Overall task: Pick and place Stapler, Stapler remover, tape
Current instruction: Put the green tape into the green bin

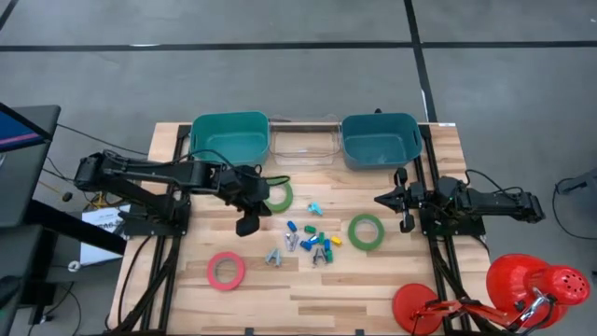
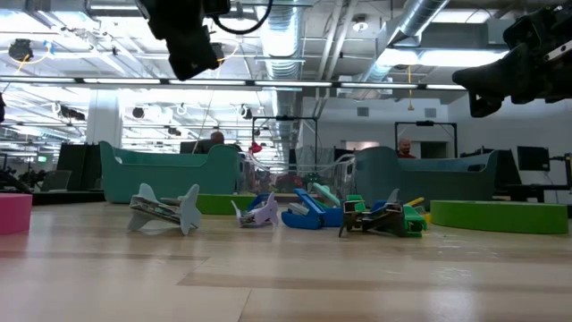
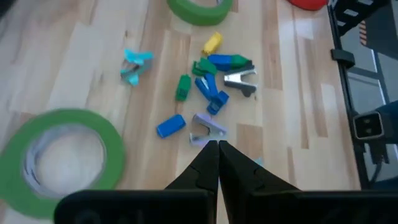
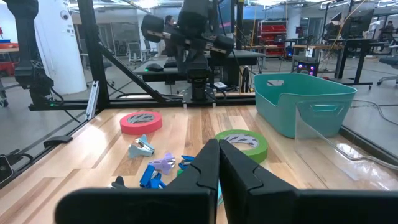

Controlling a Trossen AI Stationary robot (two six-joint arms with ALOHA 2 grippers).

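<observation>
Tape rolls lay flat on the counter (image 1: 373, 299): a green roll (image 1: 277, 196) beside the left hand (image 1: 247, 222), another green roll (image 1: 366, 231) right of a cluster of small staplers and removers (image 1: 308, 245), seemingly untouched, and a pinkish red roll (image 1: 226, 270) nearer the front. The left hand, shut and empty, was raised above the counter. The right hand (image 1: 403, 199), also shut and empty, was held near the right teal bin (image 1: 380, 140).

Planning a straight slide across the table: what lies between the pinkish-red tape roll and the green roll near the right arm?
In the high view, the cluster of small coloured pieces lies between the pinkish-red tape roll and that green roll.
</observation>
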